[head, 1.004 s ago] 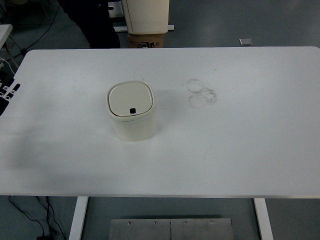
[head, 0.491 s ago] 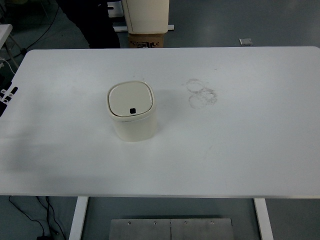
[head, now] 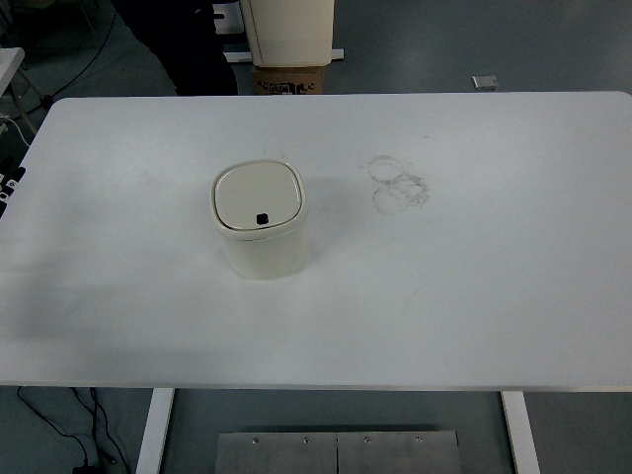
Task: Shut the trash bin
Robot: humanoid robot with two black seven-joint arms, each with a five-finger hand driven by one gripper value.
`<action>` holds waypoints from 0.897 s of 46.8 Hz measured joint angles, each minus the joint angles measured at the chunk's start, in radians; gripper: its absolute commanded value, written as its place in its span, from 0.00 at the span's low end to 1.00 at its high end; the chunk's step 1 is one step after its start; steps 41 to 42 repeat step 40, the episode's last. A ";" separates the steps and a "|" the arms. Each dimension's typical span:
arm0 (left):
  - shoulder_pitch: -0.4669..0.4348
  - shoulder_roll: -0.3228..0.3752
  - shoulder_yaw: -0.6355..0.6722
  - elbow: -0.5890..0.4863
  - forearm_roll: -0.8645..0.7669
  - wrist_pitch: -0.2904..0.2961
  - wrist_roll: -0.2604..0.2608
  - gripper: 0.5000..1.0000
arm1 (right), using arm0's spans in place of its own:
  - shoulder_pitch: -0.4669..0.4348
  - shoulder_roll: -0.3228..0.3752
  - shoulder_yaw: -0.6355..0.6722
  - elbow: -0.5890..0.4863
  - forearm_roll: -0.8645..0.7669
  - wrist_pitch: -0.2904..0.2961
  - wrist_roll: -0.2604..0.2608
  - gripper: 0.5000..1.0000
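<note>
Only a sliver of the left hand (head: 8,184) shows at the picture's 9 o'clock edge, over the rim of the white surface (head: 474,296); whether its fingers are spread or curled cannot be told. The cream trash bin (head: 262,221) stands upright left of the surface's middle, its lid lying flat and shut. Faint ring marks (head: 399,184) lie at the bin's 2 o'clock, well apart from it.
</note>
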 measured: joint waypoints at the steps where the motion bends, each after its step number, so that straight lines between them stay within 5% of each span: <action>1: 0.000 0.000 0.000 0.000 0.000 0.000 0.000 1.00 | 0.000 0.000 0.000 0.000 0.000 0.000 0.000 0.98; 42: -0.023 -0.017 0.009 -0.001 0.070 0.016 0.002 1.00 | 0.003 0.000 0.001 0.000 0.000 0.000 0.000 0.98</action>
